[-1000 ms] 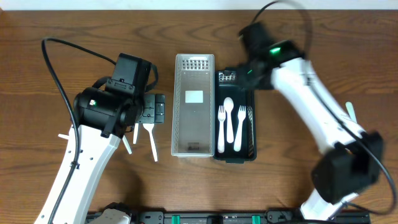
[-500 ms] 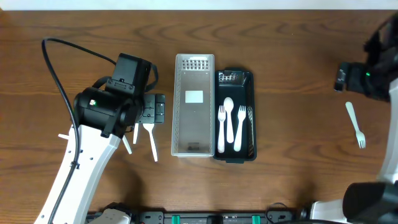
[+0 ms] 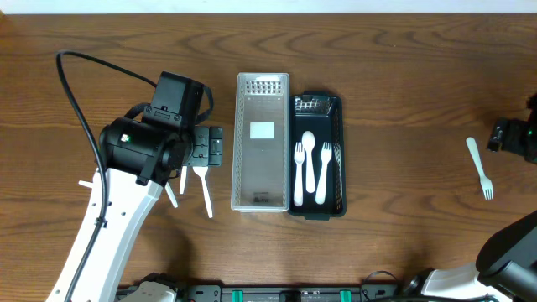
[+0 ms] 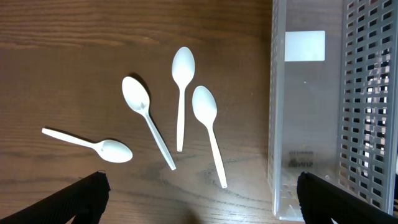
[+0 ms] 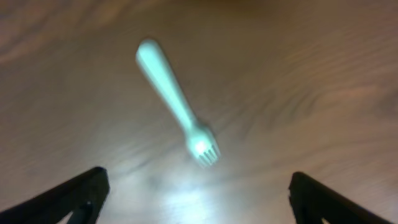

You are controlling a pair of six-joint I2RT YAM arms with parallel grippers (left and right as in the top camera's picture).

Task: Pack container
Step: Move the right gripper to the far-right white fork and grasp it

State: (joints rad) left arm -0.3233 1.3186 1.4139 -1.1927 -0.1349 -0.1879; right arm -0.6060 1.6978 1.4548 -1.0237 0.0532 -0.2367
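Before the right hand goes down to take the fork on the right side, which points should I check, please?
1. Right hand open: ok, fingers wide apart.
2. Fork between the fingers: ok, lying free.
3. Right wrist picture sharp: not ok, blurred.
4. Room in the black container: ok, only three utensils inside.
5. Left hand out of the way: ok, open above the spoons.

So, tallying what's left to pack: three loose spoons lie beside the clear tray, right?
Not quite: four spoons lie beside the clear tray, not three. The left wrist view shows all four.
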